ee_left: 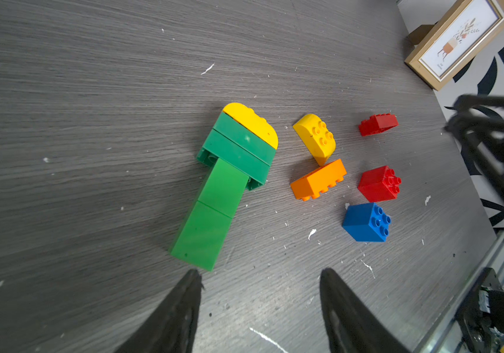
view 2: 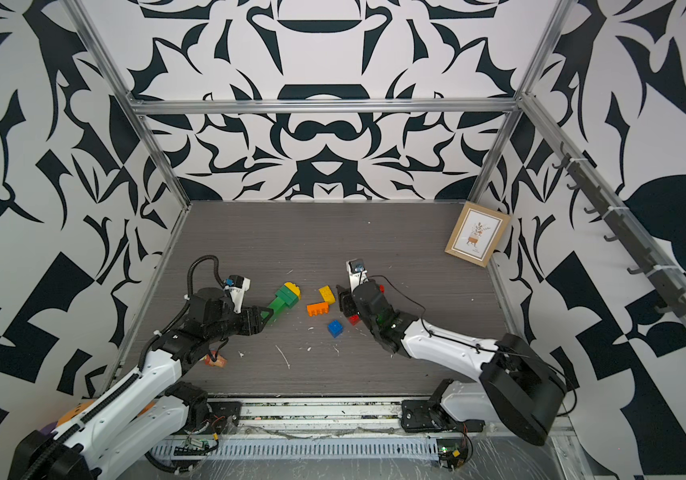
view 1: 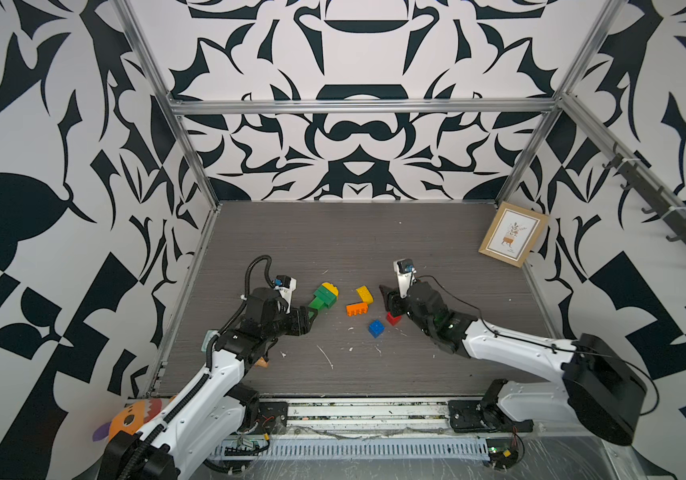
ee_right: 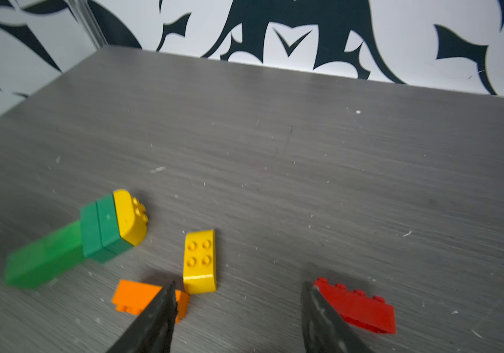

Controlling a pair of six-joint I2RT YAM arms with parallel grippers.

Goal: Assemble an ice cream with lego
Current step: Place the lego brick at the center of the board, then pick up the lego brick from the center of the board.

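We see the lego stack (ee_left: 235, 152) lying on its side on the counter (view 1: 333, 232): 2 light green bricks form its stem, 2 wider dark green bricks follow, and 1 rounded yellow brick caps it. The left end effector (ee_left: 260, 272) sits just off the stack's stem end, jaws apart and holding nothing. Just beside the stack's cap lies a yellow rounded brick (ee_left: 316, 137), and beside its dark green layers an orange brick (ee_left: 318, 180). Farther from the stack on that same side lie a red sloped brick (ee_left: 377, 124), a red square brick (ee_left: 377, 183) and a blue brick (ee_left: 365, 221). The right end effector (ee_right: 238, 284) is beyond the orange brick from the stack, jaws well apart and empty, the red sloped brick just beside 1 finger.
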